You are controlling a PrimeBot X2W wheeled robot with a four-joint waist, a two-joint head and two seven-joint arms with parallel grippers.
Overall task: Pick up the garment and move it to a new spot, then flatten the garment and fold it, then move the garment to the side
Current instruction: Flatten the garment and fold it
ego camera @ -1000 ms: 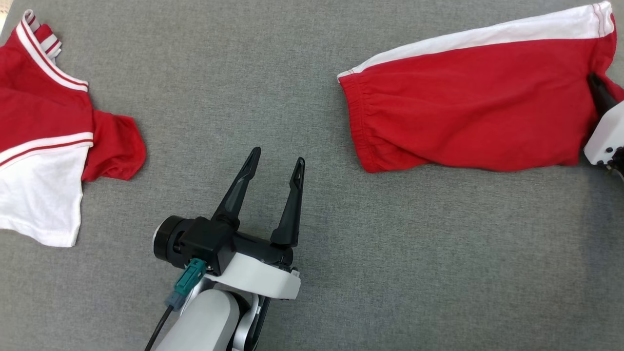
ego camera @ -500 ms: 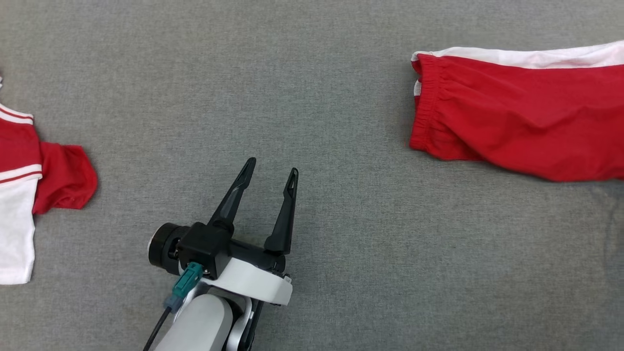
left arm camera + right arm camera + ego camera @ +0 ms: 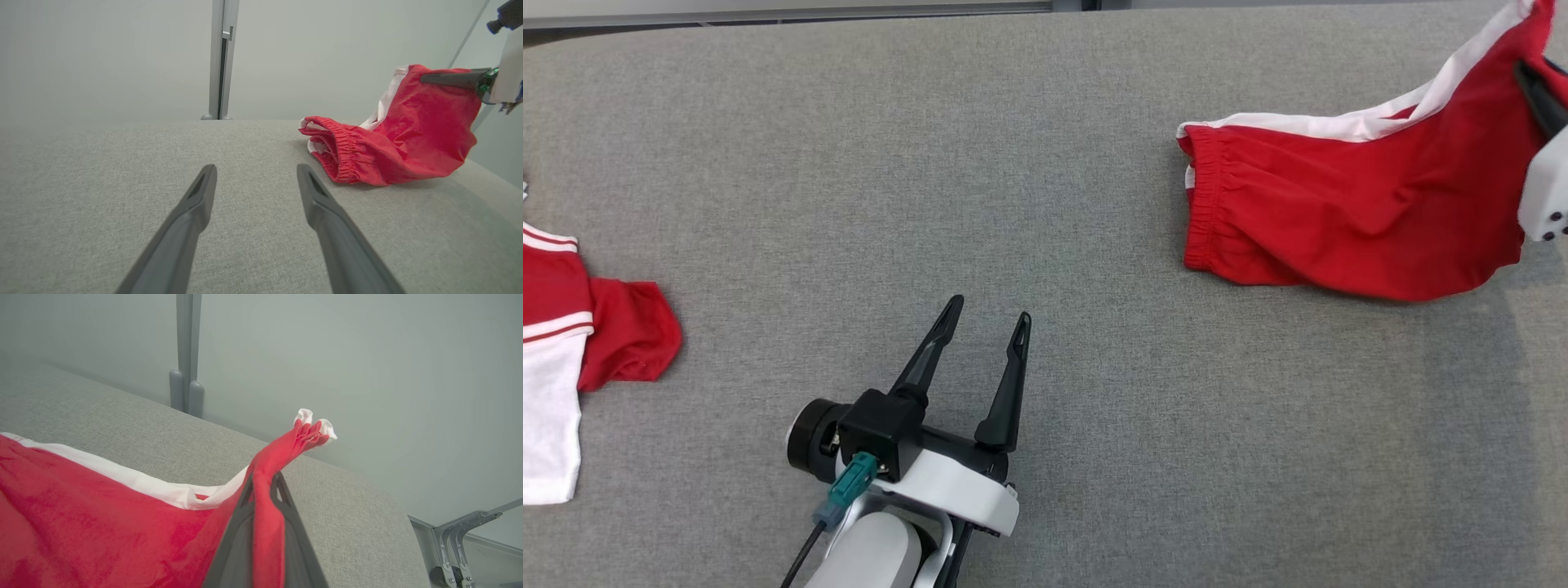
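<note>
The red shorts point(image 3: 1339, 220), white-striped with a gathered waistband, hang crumpled from the right hand point(image 3: 263, 484) clamped on one corner, while the left hand point(image 3: 987, 314) stands spread apart.

Loads of bare room across the middle of the grey fabric-covered table point(image 3: 1045, 163), far edge to near edge, with just the left gripper point(image 3: 988, 309) sitting low in the centre, jaws spread. The left edge is blocked by a crumpled red-and-white shirt point(image 3: 572, 351), and the upper right by red white-striped shorts point(image 3: 1339, 220), one end pinched up off the surface in the right gripper point(image 3: 263, 477).
</note>
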